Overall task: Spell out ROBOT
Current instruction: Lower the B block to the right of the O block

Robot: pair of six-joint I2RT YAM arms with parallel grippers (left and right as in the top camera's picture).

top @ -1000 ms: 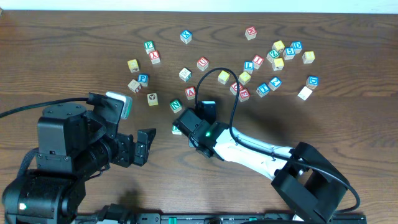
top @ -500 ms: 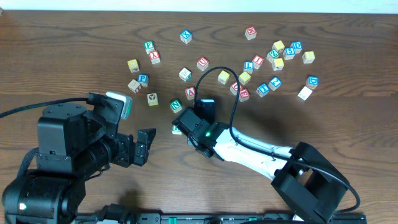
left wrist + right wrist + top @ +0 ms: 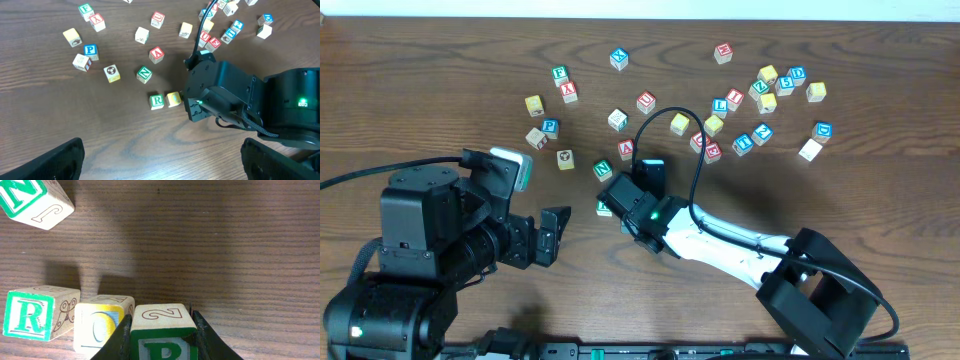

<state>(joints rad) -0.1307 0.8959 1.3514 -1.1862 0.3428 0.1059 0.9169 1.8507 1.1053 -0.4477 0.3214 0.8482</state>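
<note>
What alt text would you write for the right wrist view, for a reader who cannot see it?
The right gripper is shut on a green-lettered cube at the bottom edge. Beside it sit a yellow-faced cube, then a green R cube; a green N cube lies top left.

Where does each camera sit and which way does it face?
Overhead: above the table, looking straight down; left arm and right arm show.
Left wrist: on its arm, looking down past the open left gripper at the right arm.
Right wrist: low over the table, right gripper clamping a green-lettered cube.
Shared: both wrist views show R cube beside yellow cube.
</note>
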